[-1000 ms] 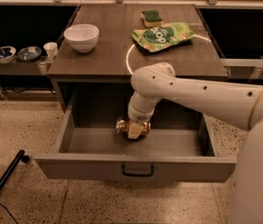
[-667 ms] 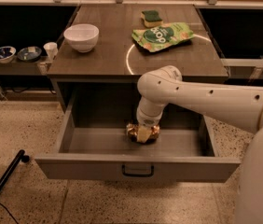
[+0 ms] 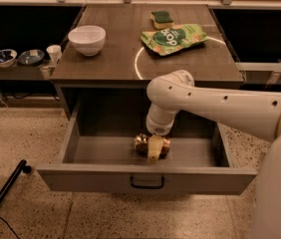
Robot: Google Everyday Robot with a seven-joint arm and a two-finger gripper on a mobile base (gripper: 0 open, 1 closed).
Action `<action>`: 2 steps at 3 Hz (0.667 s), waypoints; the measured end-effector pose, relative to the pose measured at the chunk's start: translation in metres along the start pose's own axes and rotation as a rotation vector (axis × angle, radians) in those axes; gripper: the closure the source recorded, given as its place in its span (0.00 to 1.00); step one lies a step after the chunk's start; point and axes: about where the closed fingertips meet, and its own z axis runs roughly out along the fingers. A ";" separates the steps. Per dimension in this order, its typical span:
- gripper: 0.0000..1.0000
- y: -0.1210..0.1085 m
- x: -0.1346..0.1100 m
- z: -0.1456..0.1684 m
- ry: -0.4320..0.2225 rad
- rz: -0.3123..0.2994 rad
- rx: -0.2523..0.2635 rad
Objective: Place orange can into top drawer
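The top drawer (image 3: pixel 95 177) is pulled wide open under the counter, its dark handle (image 3: pixel 147 182) facing me. The orange can (image 3: pixel 140 143) lies on its side low inside the drawer, near the middle and close to the front panel. My gripper (image 3: pixel 153 147) reaches down into the drawer from the right and is open at the can. One pale finger (image 3: pixel 154 150) crosses the front of the can and hides its middle. The can rests on the drawer floor.
On the counter top (image 3: pixel 110 63) stand a white bowl (image 3: pixel 86 39), a green snack bag (image 3: pixel 173 38) and a green sponge (image 3: pixel 162 18). Small dishes (image 3: pixel 3 57) and a cup (image 3: pixel 54 53) sit on a low shelf at left. A black pole (image 3: pixel 3 195) lies on the floor at lower left.
My gripper has carried the can a little to the right and lower inside the drawer, closer to the front panel. The drawer and counter items have not moved.
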 end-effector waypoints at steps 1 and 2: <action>0.00 0.000 0.008 -0.019 -0.052 -0.027 0.020; 0.00 0.000 0.039 -0.064 -0.111 -0.005 0.084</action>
